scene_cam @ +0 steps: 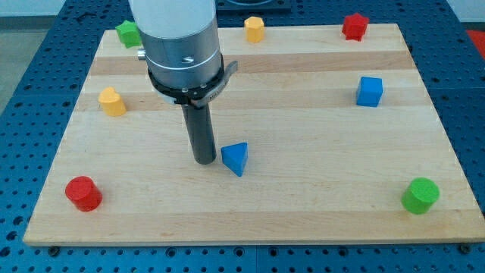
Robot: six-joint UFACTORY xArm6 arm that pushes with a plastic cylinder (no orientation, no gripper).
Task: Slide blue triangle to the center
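Since the blue triangle (235,158) sits a bit toward the board's bottom edge from the middle, there isn't far to go, I reckon. My tip (204,161) is down on the wood just beside the triangle, on the side facing the board's left edge, maybe touching it, hard to say from here. No jaws on me, just a plain dark rod, so nothing is held and there's nothing to open or close.

To do this well, I'd guess the push needs to go toward the top edge and only slightly right, and from where I am now a straight shove would send it toward the right edge instead. So I'd come round to the bottom side of it first. A wedge shape likes to spin off a round rod, so I'd aim at a flat face, not a corner, and go slow.

Stuff looks like smooth moulded plastic on pale striped wood (318,212), so it should slide easy. Others around: red cylinder (82,192) bottom left corner, green cylinder (420,195) bottom right, blue cube (370,91) by the right edge, red star-ish block (354,26) top right, yellow block (254,29) at the top edge, green block (127,32) top left, another yellow one (111,101) near the left edge. All well apart from my path.
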